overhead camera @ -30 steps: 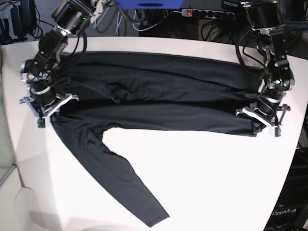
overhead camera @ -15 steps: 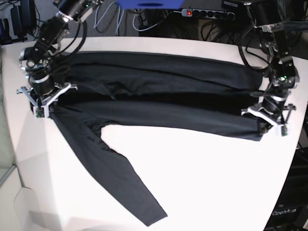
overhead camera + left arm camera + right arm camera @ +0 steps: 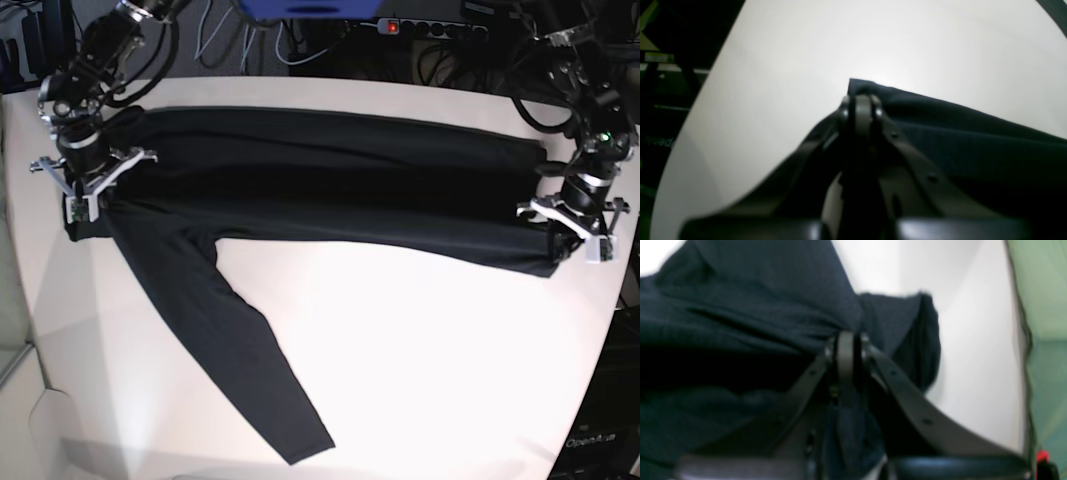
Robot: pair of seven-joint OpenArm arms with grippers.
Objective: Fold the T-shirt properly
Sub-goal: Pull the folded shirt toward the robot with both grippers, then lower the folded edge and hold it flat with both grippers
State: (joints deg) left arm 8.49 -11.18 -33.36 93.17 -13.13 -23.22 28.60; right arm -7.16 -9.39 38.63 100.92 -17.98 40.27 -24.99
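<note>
While stretching across the far half of the white table (image 3: 420, 380) as a long doubled band, the T-shirt (image 3: 330, 190) is hanging taut between both ends, one long sleeve (image 3: 235, 360) trailing toward the near edge. Pinching the right-hand end of the band: left gripper (image 3: 860, 100), jaws closed on a fabric corner. Pinching the opposite end by the shoulder: right gripper (image 3: 846, 340), clamped shut on bunched cloth. Judging the lengthwise fold to be in hand, edge lifted and tensioned. Calling next, probably, for laying that edge down evenly, keeping tension equal, then tucking in the loose sleeve.
</note>
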